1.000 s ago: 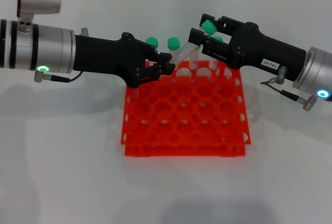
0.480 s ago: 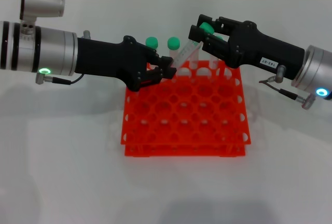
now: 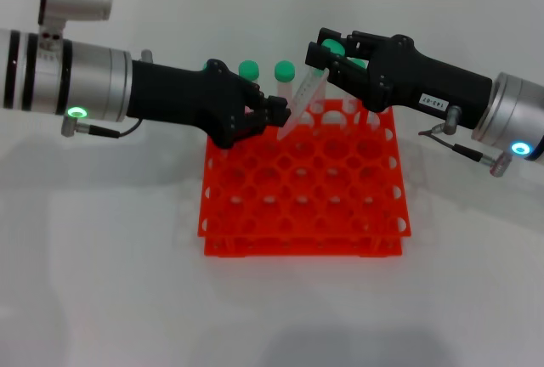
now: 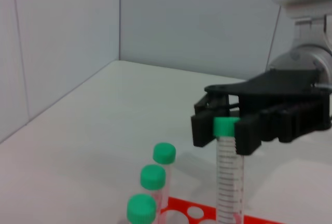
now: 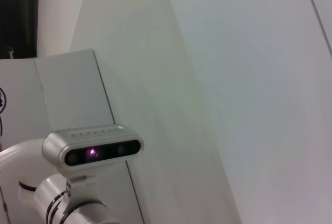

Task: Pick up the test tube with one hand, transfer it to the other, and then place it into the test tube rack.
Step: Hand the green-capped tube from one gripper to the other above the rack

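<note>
Left gripper point(image 3: 276, 114): pinches the test tube's lower end.
Test tube point(image 3: 299, 95): tilted over the rack point(image 3: 302, 189), both grippers clamping it.
Right gripper point(image 3: 321, 54): clamps the cap; left wrist view confirms point(image 4: 224, 129).
Rack-side tubes, left wrist view: three point(image 4: 153, 178).

Looks like a lab bench or robot test cell, not a home or shop. Evidence: bright orange-red test tube rack point(image 3: 302, 182) with a grid of round holes sits on a plain white table point(image 3: 102, 282), and clear graduated tubes with green screw caps point(image 4: 153, 177) stand in it, which is typical lab consumable kit. Surroundings are bare pale wall panels point(image 4: 62, 42) with visible seams, boxing in the tabletop like an enclosure. A silver camera head point(image 5: 92, 150) with a lit purple sensor shows in the right wrist view, so it is an instrumented setup.
</note>
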Available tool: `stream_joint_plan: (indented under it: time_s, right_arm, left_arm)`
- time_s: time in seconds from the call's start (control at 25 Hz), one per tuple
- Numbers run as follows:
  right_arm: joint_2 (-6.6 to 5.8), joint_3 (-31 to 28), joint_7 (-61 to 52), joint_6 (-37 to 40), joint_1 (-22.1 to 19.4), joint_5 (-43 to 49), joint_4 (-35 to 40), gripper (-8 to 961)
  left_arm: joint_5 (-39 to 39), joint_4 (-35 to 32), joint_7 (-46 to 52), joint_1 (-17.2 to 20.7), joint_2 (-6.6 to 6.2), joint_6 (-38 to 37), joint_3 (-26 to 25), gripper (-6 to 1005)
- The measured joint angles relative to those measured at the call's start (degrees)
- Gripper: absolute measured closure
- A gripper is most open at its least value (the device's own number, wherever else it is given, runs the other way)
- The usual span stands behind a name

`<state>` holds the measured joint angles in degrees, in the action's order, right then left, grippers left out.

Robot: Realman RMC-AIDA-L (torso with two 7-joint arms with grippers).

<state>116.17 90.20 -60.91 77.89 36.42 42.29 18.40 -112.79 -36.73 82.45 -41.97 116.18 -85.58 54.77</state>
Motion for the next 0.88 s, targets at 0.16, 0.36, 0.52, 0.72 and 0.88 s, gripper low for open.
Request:
stream_joint_plan:
  time_s: [0.16, 0.36, 0.52, 0.72, 0.88]
  right_arm:
    - [-0.07, -0.27, 0.0, -0.02, 0.06, -0.08, 0.06, 688]
    - [-0.24, -0.51, -0.05, -0.03, 0.05, -0.11, 0.06, 688]
    - [-0.45, -0.58, -0.08, -0.03, 0.05, -0.11, 0.07, 687]
    - [-0.66, -0.59, -0.09, -0.02, 0.05, -0.1, 0.25, 687]
    - [-0.92, -0.56, -0.07, -0.02, 0.09, 0.17, 0.97, 687]
  left_arm:
    - [-0.08, -3.71, 3.85, 0.56, 0.64, -0.29, 0.34, 849]
    - [-0.24, -10.23, 9.65, 1.96, 1.38, -0.92, 2.77, 749]
    - [-0.76, -16.44, 17.06, 2.57, 1.09, -2.81, 4.39, 604]
    - [-1.32, -29.85, 24.58, 6.52, 1.04, -6.75, 4.41, 483]
    - [-5.06, -42.54, 31.76, 11.73, 1.53, -7.49, 4.05, 386]
